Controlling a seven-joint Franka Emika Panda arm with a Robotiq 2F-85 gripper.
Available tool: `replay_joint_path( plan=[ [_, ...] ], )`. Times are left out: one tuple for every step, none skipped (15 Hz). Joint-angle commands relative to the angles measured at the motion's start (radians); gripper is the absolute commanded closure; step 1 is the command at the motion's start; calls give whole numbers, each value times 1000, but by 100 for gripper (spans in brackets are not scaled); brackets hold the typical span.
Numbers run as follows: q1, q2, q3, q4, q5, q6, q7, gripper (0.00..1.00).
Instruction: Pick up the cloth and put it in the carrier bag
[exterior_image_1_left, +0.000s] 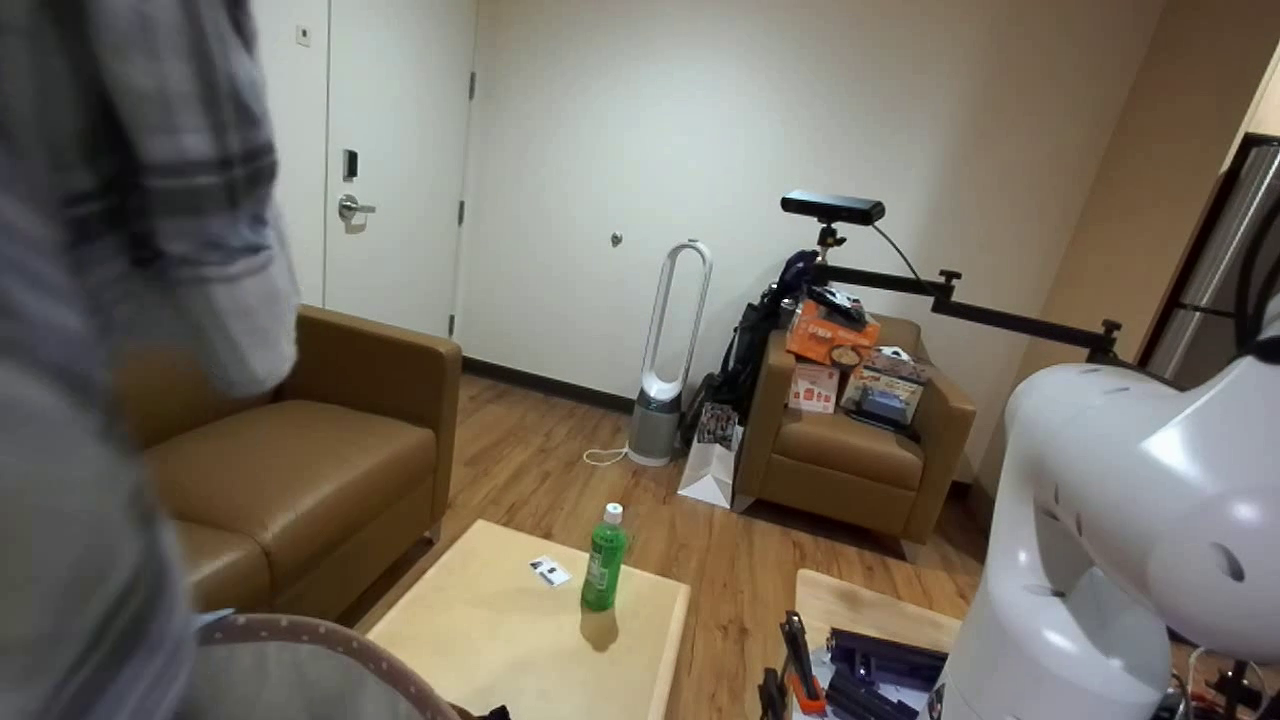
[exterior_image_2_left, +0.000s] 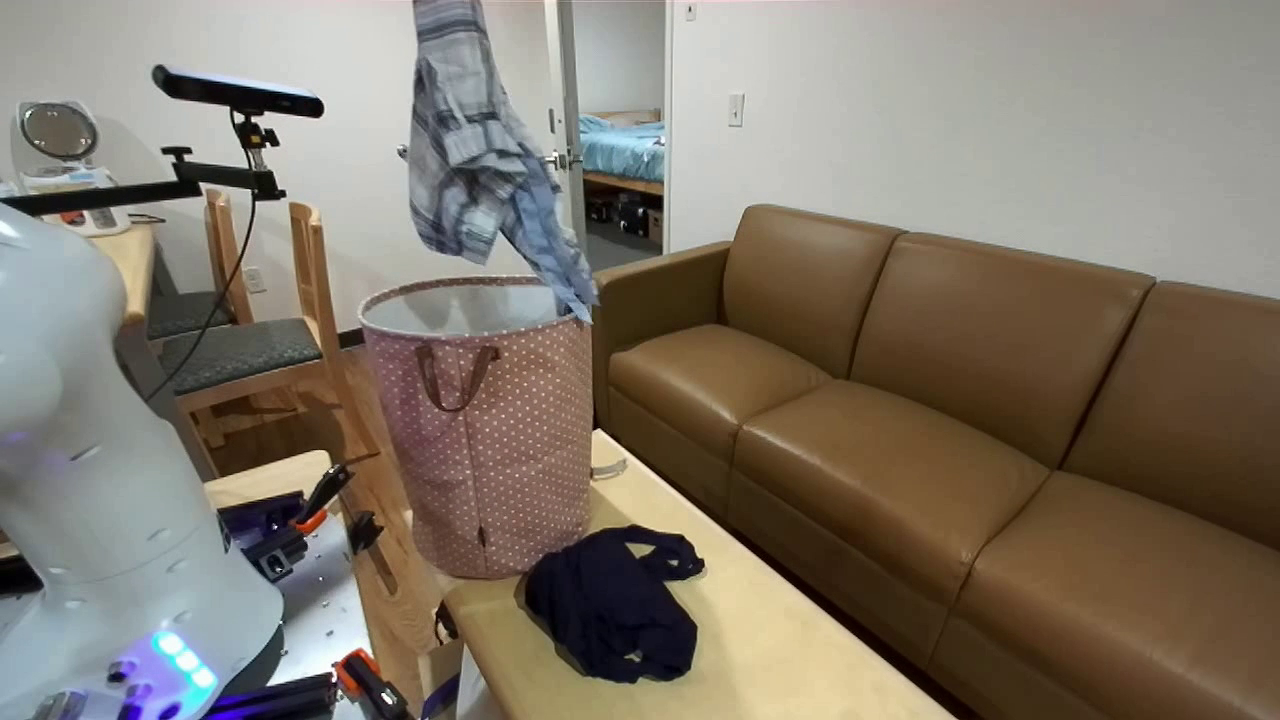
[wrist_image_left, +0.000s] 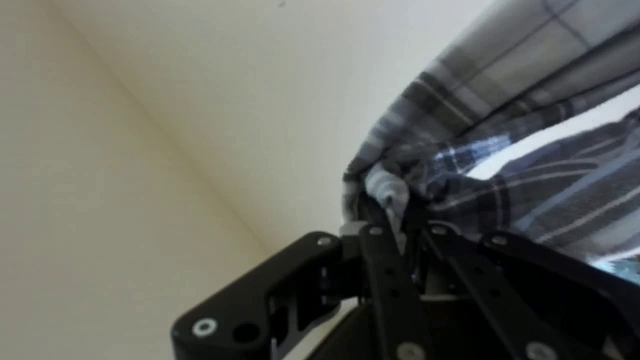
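The cloth, a limp grey, blue-grey and white plaid fabric, hangs high in an exterior view (exterior_image_2_left: 460, 150) and fills the left side up close in an exterior view (exterior_image_1_left: 200, 190). It also shows in the wrist view (wrist_image_left: 465, 105). My gripper (wrist_image_left: 392, 217) is shut on a bunched fold of it; the gripper is out of frame in both exterior views. The carrier bag (exterior_image_2_left: 480, 440) is tall, pink with white dots, with a wide open mouth; its rim (exterior_image_1_left: 300, 632) shows at the bottom edge. The cloth hangs above the mouth, its lowest strip overlapping the rim's right side; I cannot tell if they touch.
A dark navy garment (exterior_image_2_left: 620, 610) lies on the light wooden table (exterior_image_2_left: 780, 660) beside the bag. A green bottle (exterior_image_1_left: 603, 562) and a small card (exterior_image_1_left: 550, 571) are on that table. A brown sofa (exterior_image_2_left: 880, 410) runs alongside. A camera arm (exterior_image_2_left: 225, 175) reaches out near the robot.
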Motion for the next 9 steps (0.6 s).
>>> replay_joint_path(
  plan=[
    [-4,59,36,51,-33,10,-35,93],
    [3,64,29,20,-27,25,-19,93],
    [1,67,25,-11,-28,35,-1,93],
    [3,70,10,-58,-29,49,15,93],
    [-8,69,-5,-107,-46,67,38,93],
    [-8,80,-19,-145,-46,85,57,93],
    [-1,87,-44,-198,-42,106,73,93],
    [-8,92,-55,-245,-49,121,98,93],
    [-6,103,-68,-294,-48,141,124,93]
  ],
)
